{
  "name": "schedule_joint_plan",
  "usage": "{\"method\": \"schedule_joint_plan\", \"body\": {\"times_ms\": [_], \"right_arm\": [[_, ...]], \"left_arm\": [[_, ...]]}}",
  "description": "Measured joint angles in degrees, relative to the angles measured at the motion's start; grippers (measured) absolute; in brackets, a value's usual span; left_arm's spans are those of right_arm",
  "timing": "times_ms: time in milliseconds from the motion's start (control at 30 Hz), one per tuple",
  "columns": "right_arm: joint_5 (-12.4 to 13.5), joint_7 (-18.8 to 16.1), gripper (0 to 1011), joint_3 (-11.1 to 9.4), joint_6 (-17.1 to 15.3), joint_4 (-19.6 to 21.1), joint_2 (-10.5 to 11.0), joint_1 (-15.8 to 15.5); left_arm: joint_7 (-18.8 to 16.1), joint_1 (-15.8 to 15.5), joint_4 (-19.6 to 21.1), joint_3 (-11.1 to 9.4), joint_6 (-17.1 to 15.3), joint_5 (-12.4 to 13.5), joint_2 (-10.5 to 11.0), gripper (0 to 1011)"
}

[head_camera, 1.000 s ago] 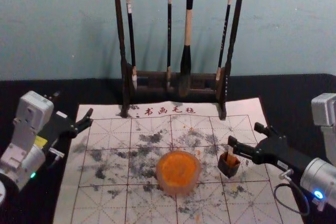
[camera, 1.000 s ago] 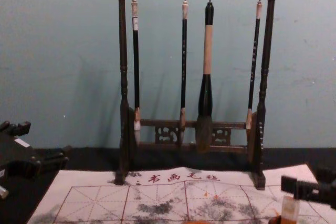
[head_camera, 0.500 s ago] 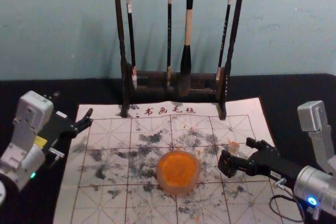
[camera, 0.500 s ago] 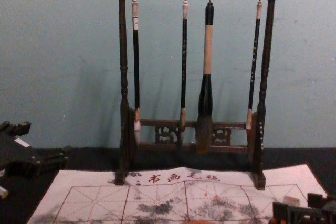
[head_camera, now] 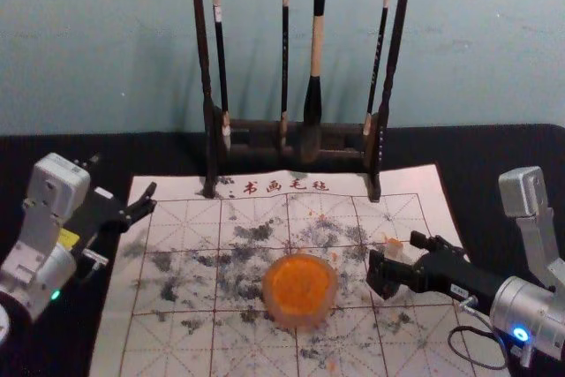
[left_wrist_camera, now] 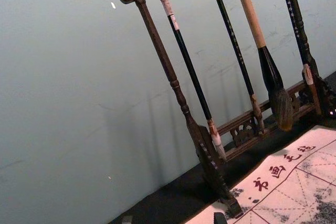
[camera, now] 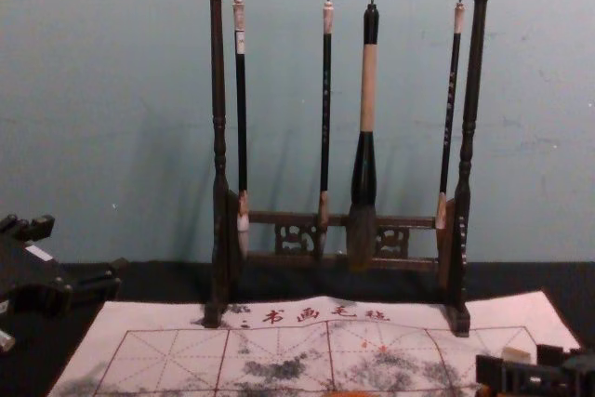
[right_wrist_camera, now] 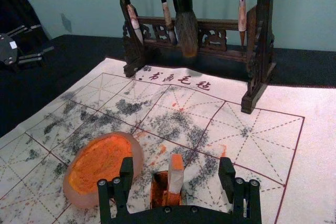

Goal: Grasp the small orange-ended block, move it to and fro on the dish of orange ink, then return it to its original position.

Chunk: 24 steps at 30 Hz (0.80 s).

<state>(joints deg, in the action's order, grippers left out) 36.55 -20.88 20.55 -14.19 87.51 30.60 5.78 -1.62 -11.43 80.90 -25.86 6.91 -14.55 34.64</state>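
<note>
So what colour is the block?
The block is whitish with an orange end, clearest in the right wrist view.

Red characters 书画毛毡 (head_camera: 285,187) on the pale mat (head_camera: 406,184)

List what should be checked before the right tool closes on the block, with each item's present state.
1. Right tool open: ok, fingers wide apart.
2. Block between them: ok, with a gap on either side.
3. Block within its dark holder: ok, its top sticks out above the rim.
4. Block's lower end inked: cannot tell, the holder hides it.
5. Dish away from the right tool: ok, bare mat lies between them in the head view.
6. Left tool out of the way: ok, off at the mat's left side.
</note>
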Motion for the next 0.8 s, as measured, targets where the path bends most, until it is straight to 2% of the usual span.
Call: {"method": "schedule_joint_plan", "body": {"times_ms": [500,800], "right_arm": [[0.4,-0.4,1002,1.0,-0.4,-1.8,-0.5,1.7],[0.4,-0.4,1002,1.0,-0.4,-1.8,-0.5,1.6]], "left_arm": [[0.0,0.0,0.0,0.0,0.0,0.0,0.0,1001],[0.0,0.0,0.0,0.0,0.0,0.0,0.0,1001]]}}
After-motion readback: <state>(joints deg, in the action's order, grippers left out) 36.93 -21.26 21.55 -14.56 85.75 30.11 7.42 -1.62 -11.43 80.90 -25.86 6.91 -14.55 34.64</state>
